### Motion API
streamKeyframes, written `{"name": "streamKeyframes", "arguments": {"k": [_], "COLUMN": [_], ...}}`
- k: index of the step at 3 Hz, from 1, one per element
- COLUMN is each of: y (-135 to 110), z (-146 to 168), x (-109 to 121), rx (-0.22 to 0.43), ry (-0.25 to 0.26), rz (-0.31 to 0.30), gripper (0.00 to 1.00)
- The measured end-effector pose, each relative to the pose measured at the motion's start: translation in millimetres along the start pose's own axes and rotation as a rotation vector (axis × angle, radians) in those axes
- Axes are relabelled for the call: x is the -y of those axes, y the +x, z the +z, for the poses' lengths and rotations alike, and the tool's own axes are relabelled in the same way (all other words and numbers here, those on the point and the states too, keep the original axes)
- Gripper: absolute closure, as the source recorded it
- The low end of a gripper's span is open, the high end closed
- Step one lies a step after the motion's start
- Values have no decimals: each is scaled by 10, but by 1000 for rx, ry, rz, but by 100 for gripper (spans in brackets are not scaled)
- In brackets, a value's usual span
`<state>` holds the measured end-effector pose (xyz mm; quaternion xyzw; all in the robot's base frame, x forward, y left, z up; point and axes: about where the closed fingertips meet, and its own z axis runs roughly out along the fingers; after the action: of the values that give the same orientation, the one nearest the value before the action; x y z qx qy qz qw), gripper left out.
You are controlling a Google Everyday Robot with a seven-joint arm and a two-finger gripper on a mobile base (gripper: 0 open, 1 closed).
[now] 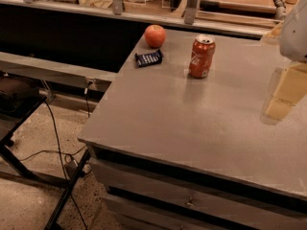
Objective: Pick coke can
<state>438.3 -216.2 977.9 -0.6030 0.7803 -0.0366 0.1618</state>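
Observation:
The coke can (201,56) stands upright on the grey cabinet top (192,123), toward the back and a little right of centre. It is red-orange with white script and a silver top. My gripper (283,97) hangs at the right edge of the view, well above the cabinet top. It is well to the right of the can and a little nearer the front, apart from it. Its white arm housing (295,30) shows above it. Nothing is in the gripper that I can see.
A red apple (155,36) sits at the back left of the cabinet top, with a dark blue snack packet (148,58) just in front of it. The top's left edge drops to the floor with cables (55,128). A counter ledge (144,16) runs behind.

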Motion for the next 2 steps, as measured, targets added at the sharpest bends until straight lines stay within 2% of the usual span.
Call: {"name": "streamKeyframes", "arguments": {"k": [2], "y": [-72], "z": [5], "x": [165], "rx": [-8], "ry": [8], "rz": [9], "gripper": [0]}}
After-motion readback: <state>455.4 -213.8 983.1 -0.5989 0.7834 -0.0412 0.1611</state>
